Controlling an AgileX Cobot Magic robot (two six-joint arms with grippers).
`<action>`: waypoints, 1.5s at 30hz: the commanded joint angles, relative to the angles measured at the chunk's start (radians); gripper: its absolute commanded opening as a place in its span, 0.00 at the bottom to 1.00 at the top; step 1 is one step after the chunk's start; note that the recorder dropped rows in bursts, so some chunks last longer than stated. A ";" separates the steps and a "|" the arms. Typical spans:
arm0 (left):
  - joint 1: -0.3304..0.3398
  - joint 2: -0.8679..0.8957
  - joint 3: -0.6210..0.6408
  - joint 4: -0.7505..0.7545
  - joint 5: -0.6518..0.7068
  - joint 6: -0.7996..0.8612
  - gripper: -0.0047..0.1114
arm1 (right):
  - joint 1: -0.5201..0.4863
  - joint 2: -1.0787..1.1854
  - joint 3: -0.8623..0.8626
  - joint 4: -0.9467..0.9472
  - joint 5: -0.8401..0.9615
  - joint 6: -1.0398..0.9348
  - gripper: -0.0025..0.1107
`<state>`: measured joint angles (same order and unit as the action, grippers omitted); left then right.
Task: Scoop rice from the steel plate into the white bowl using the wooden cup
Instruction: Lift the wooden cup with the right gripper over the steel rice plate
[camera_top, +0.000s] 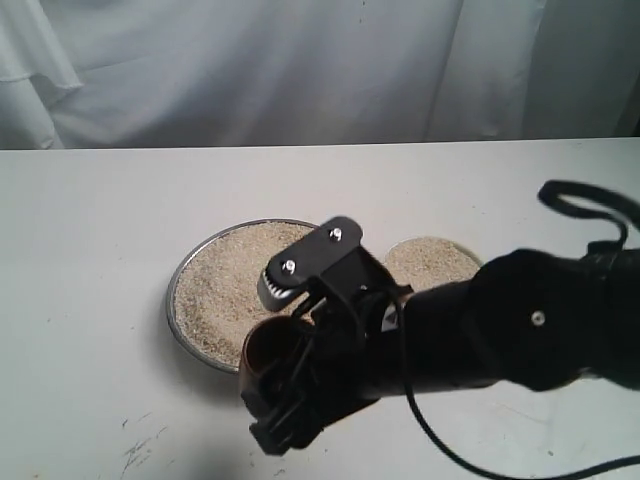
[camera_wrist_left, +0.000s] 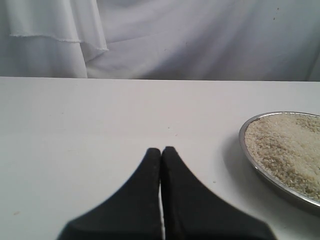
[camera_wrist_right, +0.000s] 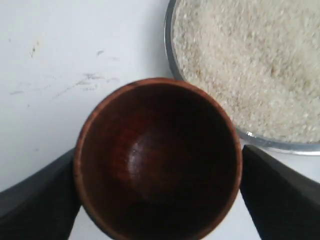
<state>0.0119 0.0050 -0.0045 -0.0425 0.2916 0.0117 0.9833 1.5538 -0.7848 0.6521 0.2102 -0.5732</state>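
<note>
Reddish-brown wood with a glossy finish, the wooden cup (camera_wrist_right: 157, 160) faces the right wrist camera mouth-on: a thin, lighter rim around a dark interior, with a soft highlight on the bare polished bottom. It hangs just beside the rim of the steel plate (camera_wrist_right: 170, 50), on the side nearest the exterior camera. The right tool (camera_wrist_right: 159, 172) is closed around it, one black finger (camera_wrist_right: 40, 200) against each side of the wall.

The rice (camera_wrist_right: 250, 65) lies as a flat, pale beige bed across the plate. More grains fill the white bowl (camera_top: 432, 239), which stands just past the plate on the right of the exterior view.

The cup's outer wall is almost wholly hidden. From outside, the arm covers most of the cup, the plate's near right edge and the bowl's lower part. The cup hangs clear of the surface (camera_top: 100, 220).

The left tool (camera_wrist_left: 161, 150) hovers over bare surface near the plate, its fingers pressed together on nothing. Faint scuffs (camera_wrist_right: 85, 82) mark the surface near the cup.
</note>
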 joint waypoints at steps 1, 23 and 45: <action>-0.002 -0.005 0.005 -0.001 -0.006 -0.003 0.04 | -0.069 -0.039 -0.087 -0.108 0.054 -0.002 0.02; -0.002 -0.005 0.005 -0.001 -0.006 -0.003 0.04 | -0.266 0.180 -0.330 -0.406 0.003 -0.070 0.02; -0.002 -0.005 0.005 -0.001 -0.006 -0.003 0.04 | -0.266 0.298 -0.330 -0.359 0.022 -0.111 0.02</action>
<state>0.0119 0.0050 -0.0045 -0.0425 0.2916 0.0117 0.7215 1.8570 -1.1091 0.2896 0.2504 -0.6478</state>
